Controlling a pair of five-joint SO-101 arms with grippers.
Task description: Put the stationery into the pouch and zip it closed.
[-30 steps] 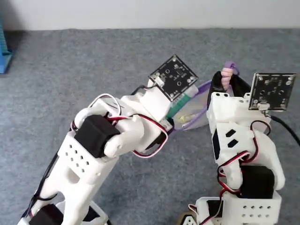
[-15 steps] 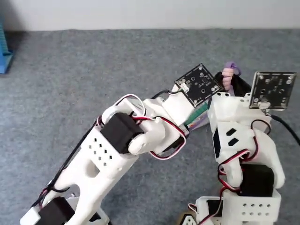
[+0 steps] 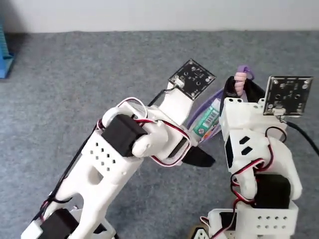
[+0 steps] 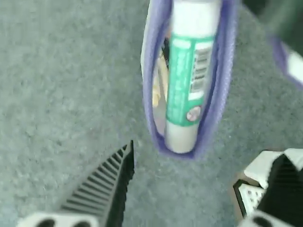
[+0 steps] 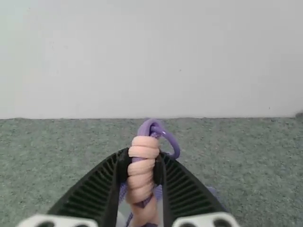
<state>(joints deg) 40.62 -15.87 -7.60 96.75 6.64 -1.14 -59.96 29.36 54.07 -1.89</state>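
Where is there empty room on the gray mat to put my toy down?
The gray mat is bare between the blue thing at its edge and the left arm, and along the wall behind. It is crowded around the pouch, between that arm and the right arm.

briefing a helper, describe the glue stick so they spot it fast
Between the two white arms on the grey carpet is an open purple pouch. The glue stick is the white tube with a green label in its mouth, beside thinner yellowish items.
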